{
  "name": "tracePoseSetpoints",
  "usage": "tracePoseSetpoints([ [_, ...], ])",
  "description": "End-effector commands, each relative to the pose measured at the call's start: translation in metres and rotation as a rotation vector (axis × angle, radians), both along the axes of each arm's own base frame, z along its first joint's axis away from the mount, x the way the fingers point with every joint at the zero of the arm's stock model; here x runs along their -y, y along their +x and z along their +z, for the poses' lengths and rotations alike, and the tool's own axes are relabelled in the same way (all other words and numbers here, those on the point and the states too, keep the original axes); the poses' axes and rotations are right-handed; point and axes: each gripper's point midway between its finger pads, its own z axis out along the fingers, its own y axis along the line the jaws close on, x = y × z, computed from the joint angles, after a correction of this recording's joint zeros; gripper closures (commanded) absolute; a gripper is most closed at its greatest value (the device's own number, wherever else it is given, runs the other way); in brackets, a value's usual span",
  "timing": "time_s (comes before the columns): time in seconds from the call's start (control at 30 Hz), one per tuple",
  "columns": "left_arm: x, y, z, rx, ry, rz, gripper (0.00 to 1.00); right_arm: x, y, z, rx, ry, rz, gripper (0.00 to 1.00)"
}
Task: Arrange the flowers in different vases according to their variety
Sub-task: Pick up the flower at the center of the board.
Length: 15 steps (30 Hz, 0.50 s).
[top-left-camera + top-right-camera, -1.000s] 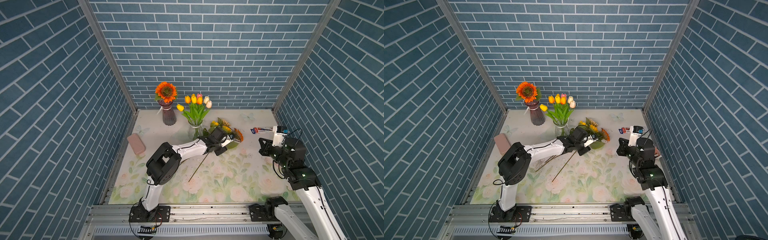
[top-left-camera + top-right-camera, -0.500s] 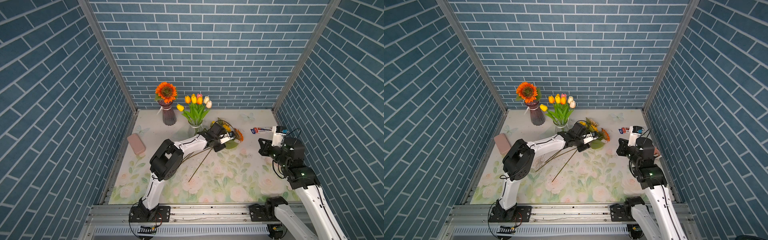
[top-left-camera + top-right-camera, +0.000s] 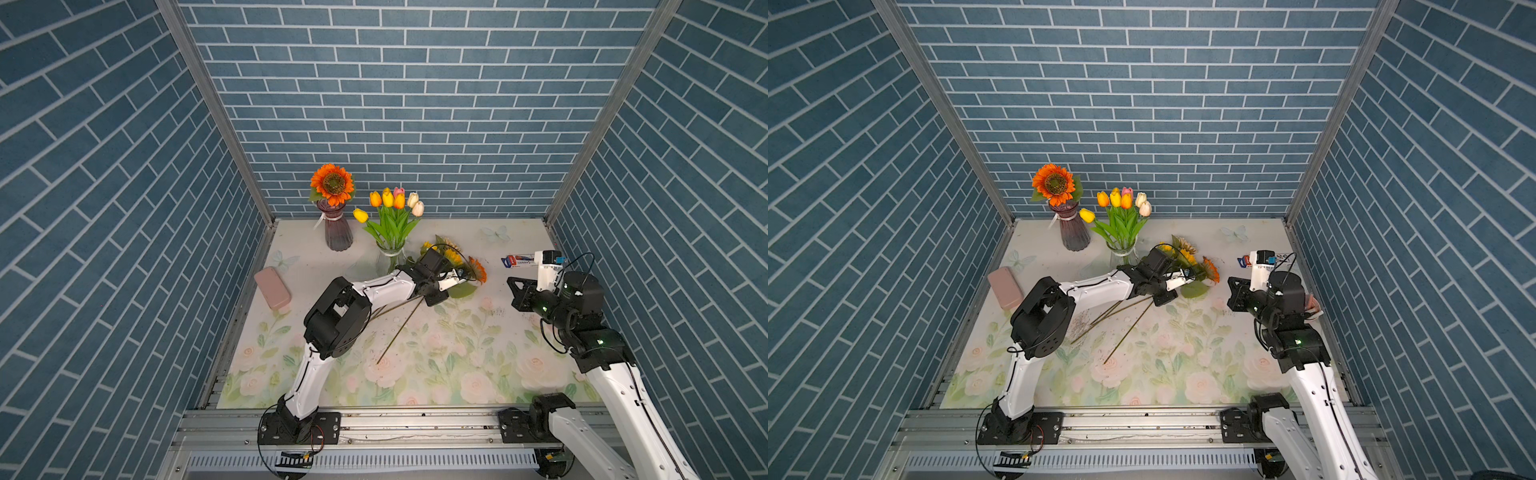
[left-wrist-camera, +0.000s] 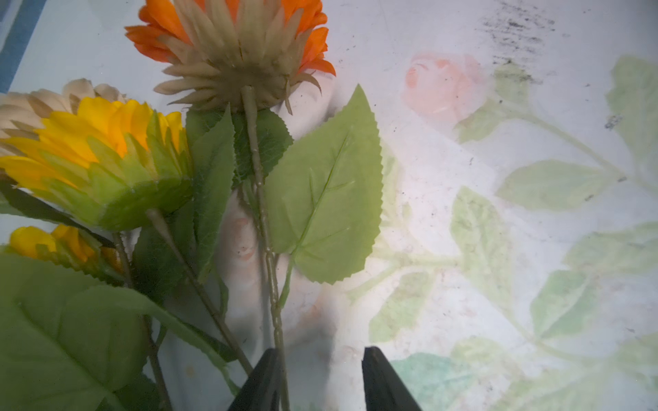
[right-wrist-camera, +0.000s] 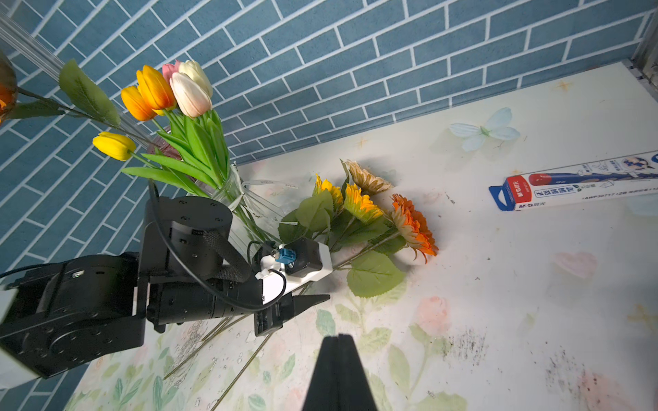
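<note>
A ribbed purple vase [image 3: 338, 232] at the back holds one orange sunflower [image 3: 332, 184]. Beside it a clear vase [image 3: 390, 259] holds several tulips [image 3: 390, 203]. Several loose sunflowers [image 3: 457, 259] lie on the mat to its right, their stems [image 3: 395, 328] running forward. My left gripper [image 4: 320, 356] is low over them, open. The orange sunflower's stem [image 4: 263, 227] runs between the jaws, against one finger [image 4: 265, 377]. Yellow [image 4: 99, 156] and cream [image 4: 53, 96] heads lie alongside. My right gripper [image 5: 338, 338] hovers at the right, shut and empty.
A flat pink case [image 3: 272, 287] lies near the mat's left edge. A white pen box [image 5: 576, 185] lies at the back right, close to my right arm [image 3: 557, 299]. Blue brick walls close in three sides.
My left gripper has shifted slightly to the left, and its jaws have narrowed around the orange sunflower's stem. The right arm has hardly moved.
</note>
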Motion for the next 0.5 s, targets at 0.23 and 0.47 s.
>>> tracePoseSetpoints([
  [0.23,-0.002,0.016,-0.015,0.008,0.013,0.008,0.59,-0.003,0.002,-0.001,0.026,-0.024,0.035,1.00],
  [0.47,-0.005,0.028,-0.018,0.015,-0.005,0.031,0.59,-0.004,0.004,-0.003,0.018,-0.027,0.037,1.00],
])
